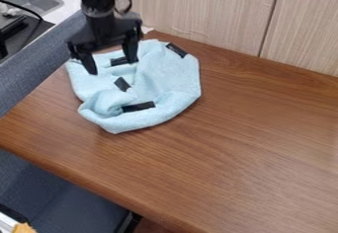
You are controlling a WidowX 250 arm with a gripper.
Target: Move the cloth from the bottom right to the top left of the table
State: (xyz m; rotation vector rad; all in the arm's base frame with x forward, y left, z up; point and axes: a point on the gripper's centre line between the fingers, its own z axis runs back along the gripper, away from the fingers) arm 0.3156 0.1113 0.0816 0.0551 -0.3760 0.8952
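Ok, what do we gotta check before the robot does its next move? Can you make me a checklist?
1. Cloth at the top left of the table: ok.
2. Claw open: ok, its fingers are spread apart.
3. Claw not touching the cloth: cannot tell.
4. Cloth lying flat: not ok, it's bunched and folded.
5. All the cloth on the table: cannot tell, its left side is right by the edge.

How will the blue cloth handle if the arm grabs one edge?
The cloth looks floppy: its folds and bunched lower-left part suggest it would sag from the grip. Probably light for its size, as it seems to be thin fabric. Unlikely to roll; pushed across the wooden table, it would more likely bunch up.
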